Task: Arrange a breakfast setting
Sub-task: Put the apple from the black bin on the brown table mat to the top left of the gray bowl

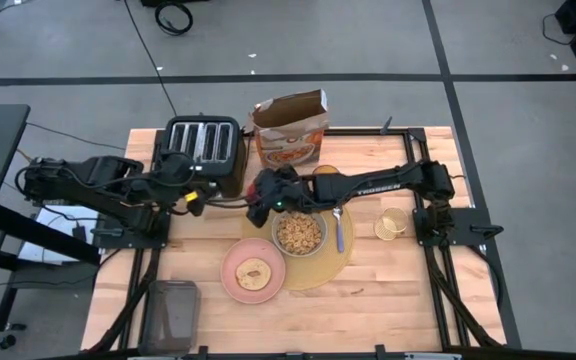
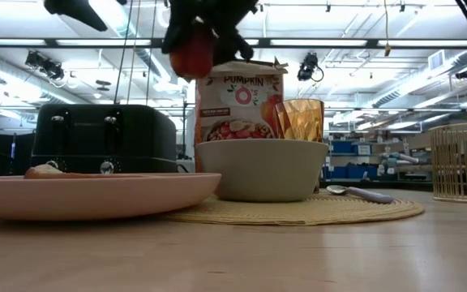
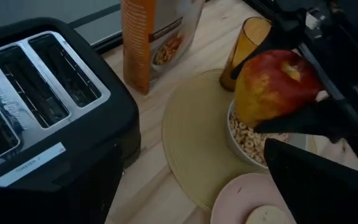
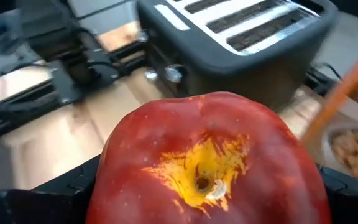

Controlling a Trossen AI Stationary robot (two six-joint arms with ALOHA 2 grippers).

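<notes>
**Right gripper carrying the apple above the bowl's toaster-side rim**

Right gripper (image 1: pixel 264 203) is clamped on the red-yellow apple (image 3: pixel 273 84); you can see a dark finger (image 4: pixel 73 186) on each flank of the fruit in its own wrist view. Low view puts the apple well above the table, over the toaster side of the grey bowl (image 1: pixel 299 233).

Landmark for you: the bowl, filled with cereal, on the tan placemat (image 1: pixel 318 270).
- pink plate (image 1: pixel 236 283) with bread round (image 1: pixel 255 272): beside the bowl, partly on the mat
- metal spoon (image 1: pixel 340 232): just beside the bowl, on the side away from the toaster (image 1: pixel 202 148)
- amber glass (image 3: pixel 245 46): behind the bowl, toward the cereal box (image 1: pixel 290 128)

Left gripper (image 1: pixel 194 200) waits between toaster and bowl; its fingers are apart.

Key relation, as a judgement: bare mat lies directly under the apple, on the bowl's toaster side. Right arm already holds the fruit, so a plain descent there suits you. Watch the bowl rim on the way down
</notes>
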